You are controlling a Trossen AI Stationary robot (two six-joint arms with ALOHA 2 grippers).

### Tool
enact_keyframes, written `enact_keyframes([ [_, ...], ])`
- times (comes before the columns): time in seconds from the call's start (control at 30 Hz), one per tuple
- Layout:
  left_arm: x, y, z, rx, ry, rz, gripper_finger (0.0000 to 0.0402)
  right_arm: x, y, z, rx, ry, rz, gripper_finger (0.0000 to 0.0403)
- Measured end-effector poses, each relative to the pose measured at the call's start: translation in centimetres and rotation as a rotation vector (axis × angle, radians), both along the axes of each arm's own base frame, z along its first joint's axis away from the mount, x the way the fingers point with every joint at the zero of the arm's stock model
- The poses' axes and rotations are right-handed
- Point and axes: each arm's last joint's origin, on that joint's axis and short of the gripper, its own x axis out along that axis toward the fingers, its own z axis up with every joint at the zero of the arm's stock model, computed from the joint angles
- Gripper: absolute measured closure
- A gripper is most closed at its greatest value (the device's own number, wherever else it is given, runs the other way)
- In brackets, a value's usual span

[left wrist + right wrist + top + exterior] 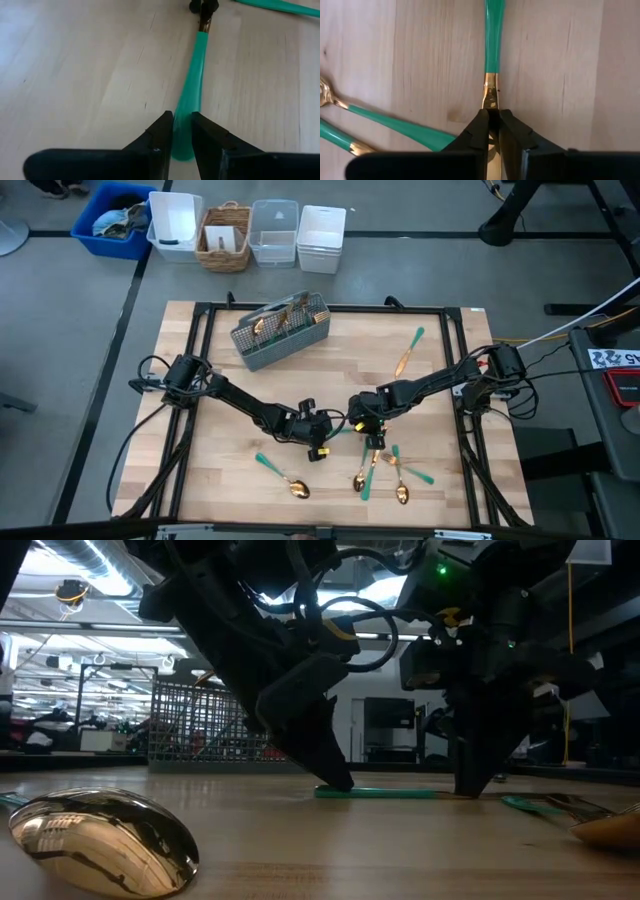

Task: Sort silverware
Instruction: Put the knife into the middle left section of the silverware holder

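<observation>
Silverware piece lies flat mid-table, long axis left to right, teal handle pointing left. Left gripper pinches the handle end; right gripper pinches the gold neck.

Bare pale wooden tabletop lies open left of centre and along the front left. The grey wire-mesh caddy blocks the back left; a cluster of gold-headed, teal-handled spoons and forks crowds the front right, just beside both arms' meeting point.

Two black jointed arms trailing looped black cables, each gripper ending in flat, matte black wedge-shaped fingers.
</observation>
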Motion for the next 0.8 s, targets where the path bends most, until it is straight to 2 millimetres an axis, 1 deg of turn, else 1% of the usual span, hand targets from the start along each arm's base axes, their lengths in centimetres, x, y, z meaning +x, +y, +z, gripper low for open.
enact_keyframes([
  [0.33,0.33,-0.06,0.18,-0.011,-0.044,0.002,0.0343,-0.03,0.03,-0.06,0.010,0.010,-0.029,0.0368],
  [0.47,0.45,-0.13,0.25,-0.005,-0.043,-0.050,0.0343,-0.02,0.03,-0.05,0.010,0.008,-0.028,0.0368],
  [0.8,0.53,-0.41,0.27,-0.054,-0.025,-0.141,0.0343,-0.01,0.08,-0.07,0.017,0.006,-0.025,0.0368],
])
